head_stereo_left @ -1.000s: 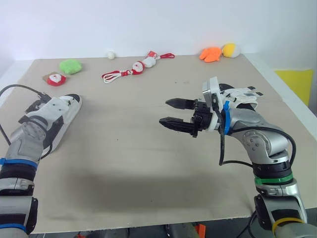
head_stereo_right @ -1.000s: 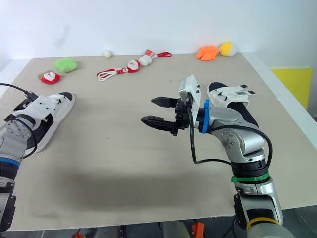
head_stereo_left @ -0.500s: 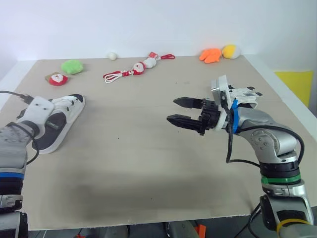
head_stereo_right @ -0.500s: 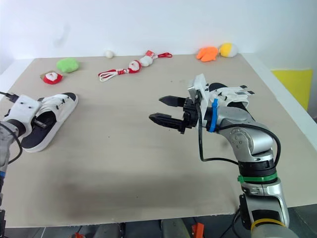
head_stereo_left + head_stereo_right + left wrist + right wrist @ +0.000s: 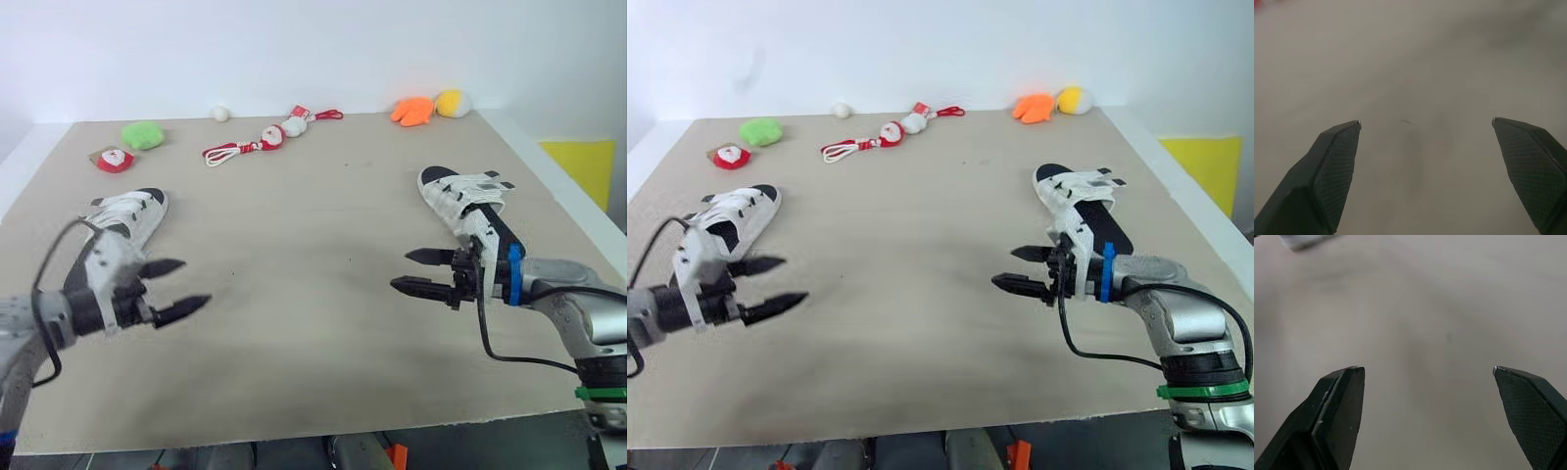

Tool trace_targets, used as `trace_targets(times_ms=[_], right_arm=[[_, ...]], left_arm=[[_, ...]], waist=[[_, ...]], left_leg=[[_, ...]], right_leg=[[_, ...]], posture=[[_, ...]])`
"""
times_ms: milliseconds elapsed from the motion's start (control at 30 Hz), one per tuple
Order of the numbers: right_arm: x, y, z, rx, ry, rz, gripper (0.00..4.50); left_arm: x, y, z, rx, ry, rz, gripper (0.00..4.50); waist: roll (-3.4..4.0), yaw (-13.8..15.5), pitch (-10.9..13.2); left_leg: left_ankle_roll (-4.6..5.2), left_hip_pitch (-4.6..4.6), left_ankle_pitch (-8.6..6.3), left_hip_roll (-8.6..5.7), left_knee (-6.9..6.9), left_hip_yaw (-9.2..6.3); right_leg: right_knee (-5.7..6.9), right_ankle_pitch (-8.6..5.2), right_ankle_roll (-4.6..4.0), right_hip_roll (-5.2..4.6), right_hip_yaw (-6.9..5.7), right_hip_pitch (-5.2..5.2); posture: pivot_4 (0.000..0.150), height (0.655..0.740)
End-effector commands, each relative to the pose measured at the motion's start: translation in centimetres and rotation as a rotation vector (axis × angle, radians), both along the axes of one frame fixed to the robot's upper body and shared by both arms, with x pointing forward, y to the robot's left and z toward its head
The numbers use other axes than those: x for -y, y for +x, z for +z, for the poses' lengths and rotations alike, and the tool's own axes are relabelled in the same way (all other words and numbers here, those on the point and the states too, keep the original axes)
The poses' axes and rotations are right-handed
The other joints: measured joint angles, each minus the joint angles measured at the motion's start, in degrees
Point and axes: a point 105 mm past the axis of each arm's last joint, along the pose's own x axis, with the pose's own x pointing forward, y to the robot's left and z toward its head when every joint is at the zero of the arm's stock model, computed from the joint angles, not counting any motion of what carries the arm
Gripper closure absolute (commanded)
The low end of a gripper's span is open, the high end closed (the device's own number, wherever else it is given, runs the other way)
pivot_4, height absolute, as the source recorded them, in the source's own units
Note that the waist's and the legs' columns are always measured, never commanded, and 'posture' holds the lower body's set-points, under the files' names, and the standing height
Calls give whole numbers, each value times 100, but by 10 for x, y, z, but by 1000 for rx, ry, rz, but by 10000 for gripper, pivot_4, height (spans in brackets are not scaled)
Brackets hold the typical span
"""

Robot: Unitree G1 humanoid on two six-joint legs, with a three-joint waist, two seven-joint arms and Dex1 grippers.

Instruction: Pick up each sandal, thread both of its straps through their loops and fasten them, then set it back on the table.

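I record left hand (image 5: 191, 283) and right hand (image 5: 402, 270) both empty, fingers apart, over bare bench (image 5: 294, 225) — left sandal (image 5: 127, 211) and right sandal (image 5: 470, 201) lie flat just beside them — so I judge a hasty reach could shove either askew.

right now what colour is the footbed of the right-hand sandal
Black footbed, best in the right eye view.

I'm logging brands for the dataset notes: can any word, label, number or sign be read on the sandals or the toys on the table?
No text can be read anywhere.
Left sandal: no brand or number can be made out.
Right sandal: no brand or number can be made out.
Red and white toy on its card: any print is too small to read.
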Motion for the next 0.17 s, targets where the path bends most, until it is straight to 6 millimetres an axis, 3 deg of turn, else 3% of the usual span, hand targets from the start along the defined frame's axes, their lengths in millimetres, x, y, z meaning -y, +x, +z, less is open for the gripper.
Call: trace_targets(times_ms=[33, 167], right_arm=[[3, 1, 14, 64, -14, 11, 0], [6, 3, 17, 80, -8, -9, 0]], left_arm=[[8, -5, 5, 35, 24, -43, 546], [4, -3, 1, 38, 27, -22, 546]], waist=[[-2, -13, 2], [-2, -24, 2]], left_leg=[[8, 0, 5, 0, 2, 2], [11, 2, 7, -1, 29, 3]], right_leg=[[0, 7, 3, 0, 1, 0], [-1, 17, -3, -1, 3, 16]], posture=[[1500, 7400], [1500, 7400]])
